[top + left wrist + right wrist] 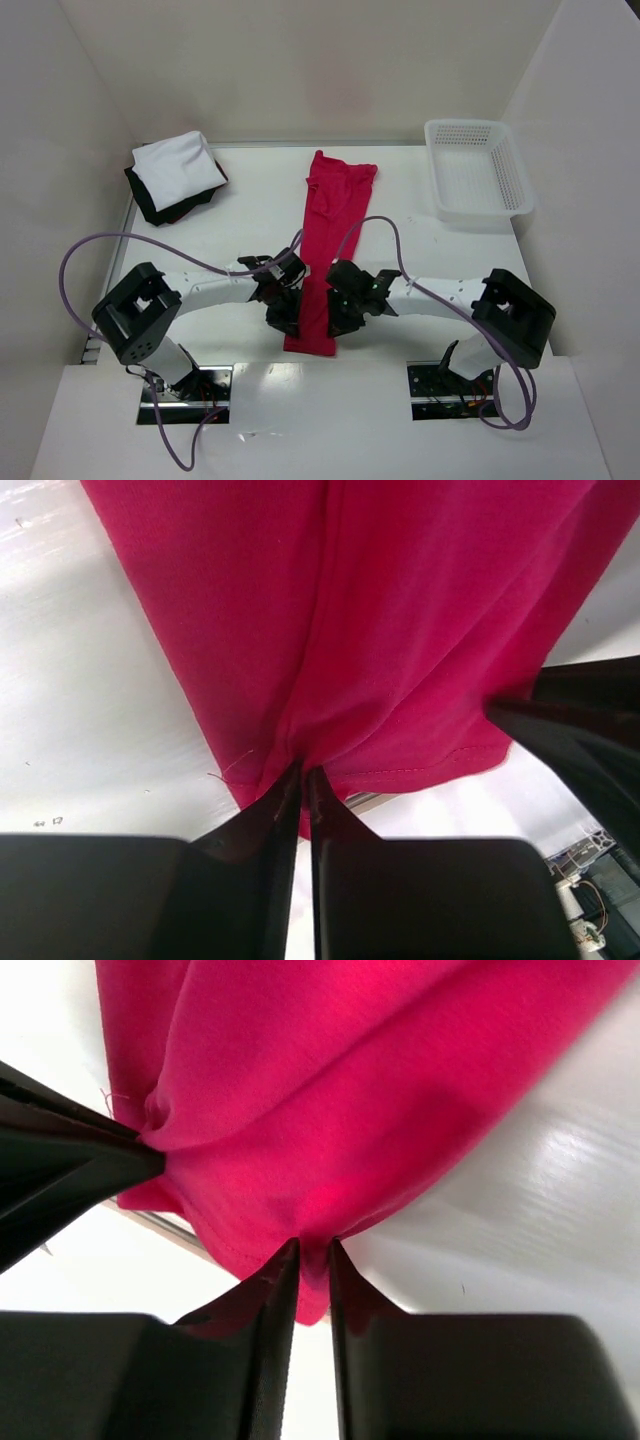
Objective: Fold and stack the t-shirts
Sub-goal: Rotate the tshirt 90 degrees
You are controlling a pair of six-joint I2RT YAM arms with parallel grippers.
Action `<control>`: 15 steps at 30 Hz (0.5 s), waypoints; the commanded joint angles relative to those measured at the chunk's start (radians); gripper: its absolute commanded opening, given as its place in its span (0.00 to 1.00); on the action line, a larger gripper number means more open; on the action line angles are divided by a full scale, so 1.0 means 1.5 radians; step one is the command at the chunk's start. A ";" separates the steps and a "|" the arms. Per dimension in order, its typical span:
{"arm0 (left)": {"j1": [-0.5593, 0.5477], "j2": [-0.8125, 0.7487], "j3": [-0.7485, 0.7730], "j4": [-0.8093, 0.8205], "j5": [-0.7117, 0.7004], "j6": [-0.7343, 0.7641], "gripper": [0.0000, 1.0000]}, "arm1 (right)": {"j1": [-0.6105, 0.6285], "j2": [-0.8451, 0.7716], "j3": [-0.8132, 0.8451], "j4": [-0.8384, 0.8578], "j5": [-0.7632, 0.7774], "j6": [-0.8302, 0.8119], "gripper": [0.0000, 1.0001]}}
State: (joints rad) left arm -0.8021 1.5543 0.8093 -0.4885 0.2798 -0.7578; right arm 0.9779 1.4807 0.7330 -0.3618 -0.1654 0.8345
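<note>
The red t-shirt (330,235) lies as a long narrow strip down the middle of the table, sleeves at the far end. My left gripper (285,318) is shut on its near left corner, seen in the left wrist view (303,772). My right gripper (338,318) is opening at its near right corner, seen in the right wrist view (313,1245). The left one pinches the hem (420,765) and lifts it slightly. A folded white t-shirt (178,168) lies on a folded black t-shirt (150,205) at the far left.
A white mesh basket (477,170) stands at the far right. White walls close in the table on three sides. Purple cables (100,245) arch over both arms. The table's near edge (260,362) runs just on the near side of the grippers.
</note>
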 commanded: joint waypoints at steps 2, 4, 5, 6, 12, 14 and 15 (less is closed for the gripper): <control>-0.003 0.004 0.011 0.008 0.020 0.018 0.12 | 0.008 -0.047 -0.015 -0.033 0.026 0.014 0.27; -0.003 0.004 0.018 0.001 0.028 0.024 0.09 | 0.008 -0.071 -0.023 -0.042 0.033 0.020 0.33; -0.003 0.004 0.018 0.001 0.028 0.025 0.09 | 0.008 -0.078 -0.031 -0.042 0.033 0.027 0.33; -0.003 0.004 0.025 0.001 0.035 0.025 0.09 | 0.008 -0.091 -0.032 -0.042 0.033 0.027 0.35; -0.003 -0.002 0.055 0.001 0.096 0.045 0.06 | 0.008 -0.123 -0.039 -0.055 0.046 0.055 0.55; -0.003 -0.002 0.073 0.001 0.117 0.051 0.06 | 0.008 -0.142 -0.039 -0.061 0.055 0.061 0.57; -0.003 -0.002 0.079 0.001 0.123 0.051 0.06 | 0.008 -0.142 -0.039 -0.069 0.064 0.061 0.58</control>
State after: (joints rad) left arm -0.8021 1.5543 0.8738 -0.4938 0.3889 -0.7094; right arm 0.9783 1.3159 0.6819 -0.4282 -0.1188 0.8978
